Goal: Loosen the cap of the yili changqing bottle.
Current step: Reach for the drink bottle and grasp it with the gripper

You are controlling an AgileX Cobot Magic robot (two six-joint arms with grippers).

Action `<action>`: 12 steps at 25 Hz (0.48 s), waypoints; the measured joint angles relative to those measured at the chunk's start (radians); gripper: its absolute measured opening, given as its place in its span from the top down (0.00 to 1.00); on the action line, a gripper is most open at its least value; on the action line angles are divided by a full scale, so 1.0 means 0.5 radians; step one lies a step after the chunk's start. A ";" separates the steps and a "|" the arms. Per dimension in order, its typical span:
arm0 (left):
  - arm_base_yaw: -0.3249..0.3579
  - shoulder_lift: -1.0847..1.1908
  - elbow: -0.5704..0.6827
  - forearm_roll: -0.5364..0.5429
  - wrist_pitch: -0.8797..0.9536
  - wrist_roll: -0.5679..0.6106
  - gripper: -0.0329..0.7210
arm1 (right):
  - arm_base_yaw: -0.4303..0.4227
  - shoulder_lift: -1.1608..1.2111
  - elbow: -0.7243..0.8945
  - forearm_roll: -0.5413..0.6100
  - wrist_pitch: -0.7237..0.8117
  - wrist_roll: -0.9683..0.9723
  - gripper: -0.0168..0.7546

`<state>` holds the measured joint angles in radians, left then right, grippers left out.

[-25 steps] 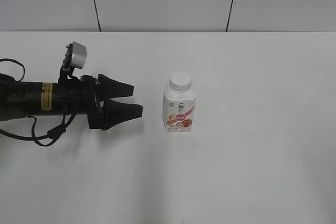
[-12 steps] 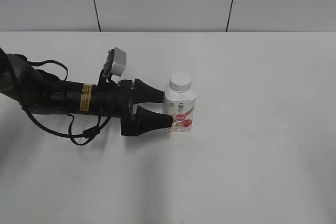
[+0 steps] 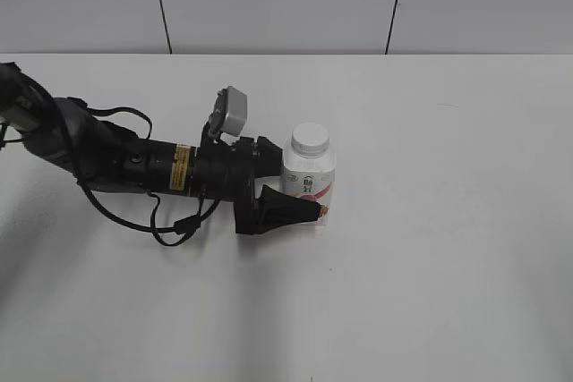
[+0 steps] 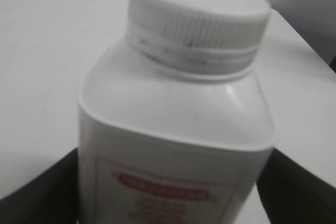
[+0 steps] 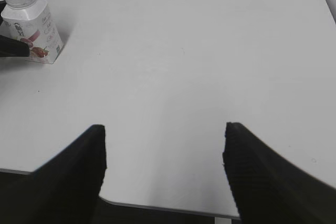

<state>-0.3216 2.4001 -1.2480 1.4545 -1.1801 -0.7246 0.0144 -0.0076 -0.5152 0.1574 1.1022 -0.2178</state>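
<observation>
You had the small white squarish plastic bottle (image 3: 309,187) upright mid-surface between the left hand's (image 3: 309,187) spread jaws, right hand (image 5: 164,145) open well away; light, slick-walled: clamp its body, twist the ribbed white screw cap (image 4: 199,17).

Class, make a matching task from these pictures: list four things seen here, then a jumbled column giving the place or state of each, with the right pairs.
Things
1. cap
2. yili changqing bottle
3. left gripper
4. right gripper

Places or states
A. open, over bare table, far from the bottle
B. upright, standing between open jaws
C. screwed on the bottle's neck
D. reaching in from the left, jaws either side of the bottle's body

Pairs: 1-C, 2-B, 3-D, 4-A
</observation>
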 joint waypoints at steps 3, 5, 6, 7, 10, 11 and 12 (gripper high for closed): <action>-0.021 0.035 -0.050 0.000 0.001 0.000 0.18 | 0.000 0.000 0.000 0.000 -0.002 0.000 0.26; -0.024 0.039 -0.056 0.000 0.001 0.000 0.18 | 0.000 0.000 0.000 0.000 -0.002 0.000 0.26; -0.024 0.041 -0.056 0.000 0.001 0.000 0.18 | 0.000 0.000 0.000 0.000 -0.002 0.000 0.26; -0.024 0.044 -0.056 0.000 0.001 0.000 0.19 | 0.000 0.000 0.000 0.000 -0.002 0.000 0.26; -0.024 0.050 -0.058 -0.009 0.006 0.000 0.23 | 0.000 0.000 0.000 0.000 -0.002 0.000 0.26; -0.024 0.050 -0.060 -0.011 0.009 0.000 0.26 | 0.000 0.000 0.000 0.000 -0.002 0.000 0.26; -0.024 0.051 -0.060 -0.015 0.014 0.000 0.29 | 0.000 0.000 0.000 0.000 -0.002 0.000 0.26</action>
<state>-0.3335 2.4256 -1.2781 1.4471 -1.1732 -0.7246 0.0144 -0.0076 -0.5152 0.1574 1.1014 -0.2178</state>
